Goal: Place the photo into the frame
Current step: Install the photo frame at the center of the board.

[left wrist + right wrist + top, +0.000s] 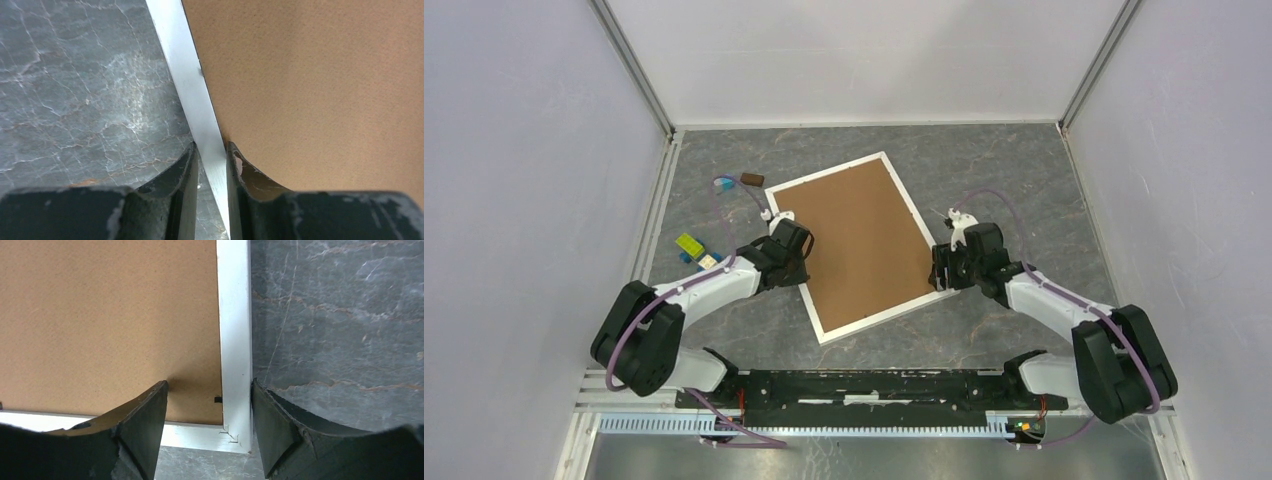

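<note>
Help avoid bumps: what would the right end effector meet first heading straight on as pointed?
Likely the white edge of the frame, lying between the open fingers of the right end effector; depth is unclear.

Table (1024, 170): dark grey, marble-patterned top with pale veins.

Backing board (859, 240): plain brown rectangular sheet with a fine-grained surface. It lies flat near the table's middle, turned at a diagonal.

Small brown block (751, 179): lies on the table just beyond the board's far left corner.

Yellow-green block (689, 244): sits at the table's left side, close to a pale cream block (708, 262), with blue pieces among them too small to tell apart.

Enclosure walls (864, 55): plain white panels stand at the back and on both sides.
</note>
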Robot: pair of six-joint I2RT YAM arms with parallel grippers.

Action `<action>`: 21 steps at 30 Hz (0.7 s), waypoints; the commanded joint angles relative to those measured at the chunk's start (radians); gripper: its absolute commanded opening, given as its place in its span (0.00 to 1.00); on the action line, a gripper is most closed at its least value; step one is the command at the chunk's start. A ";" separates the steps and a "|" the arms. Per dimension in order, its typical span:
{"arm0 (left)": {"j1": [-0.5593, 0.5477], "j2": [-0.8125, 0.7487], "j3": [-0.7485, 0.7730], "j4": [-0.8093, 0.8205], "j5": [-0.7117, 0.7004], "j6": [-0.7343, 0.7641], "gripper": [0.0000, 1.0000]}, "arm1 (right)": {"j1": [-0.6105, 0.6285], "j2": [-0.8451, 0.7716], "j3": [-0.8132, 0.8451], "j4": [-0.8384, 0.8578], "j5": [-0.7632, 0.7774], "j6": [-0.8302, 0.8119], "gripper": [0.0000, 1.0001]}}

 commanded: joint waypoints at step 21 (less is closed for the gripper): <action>-0.023 0.090 0.017 0.034 0.038 0.092 0.02 | -0.020 0.211 0.392 -0.123 0.054 0.047 0.54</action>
